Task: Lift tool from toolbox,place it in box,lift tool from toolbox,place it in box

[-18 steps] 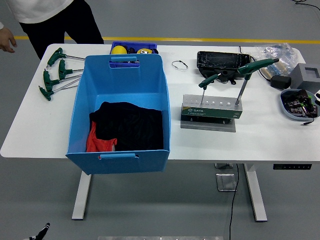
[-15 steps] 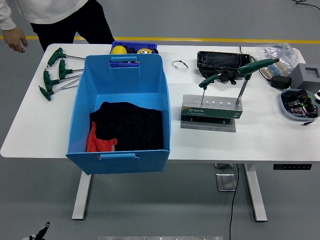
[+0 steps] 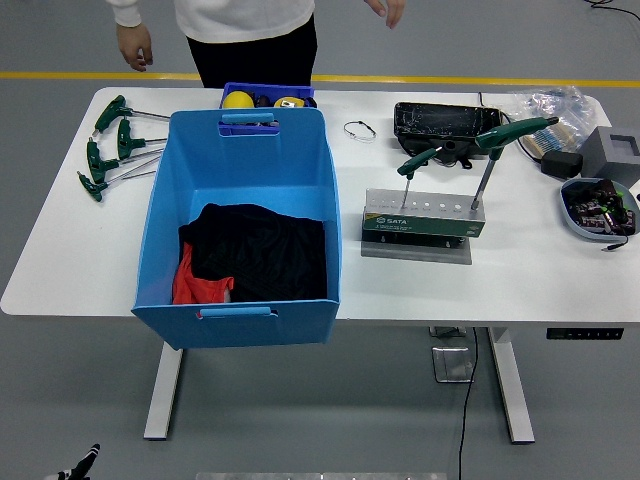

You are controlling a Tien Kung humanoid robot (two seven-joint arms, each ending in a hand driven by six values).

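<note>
— Where are the tools?

— Two green T-handle wrenches (image 3: 420,160) stand upright in the slotted tool stand (image 3: 424,221), right of the blue bin (image 3: 240,235). Only the tip of a robot hand shows, so grip state can't be told.

— How will they handle?

— Probably stiff steel, light; take the green crossbar and pull straight up. White table (image 3: 520,280), grey floor, a person (image 3: 245,25) at the far side.

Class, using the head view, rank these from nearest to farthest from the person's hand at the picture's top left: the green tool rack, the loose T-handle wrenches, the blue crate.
1. T-handle wrenches: left end of the table, just below the person's hand.
2. Blue crate: left of centre.
3. Green tool rack: right of centre.
</note>
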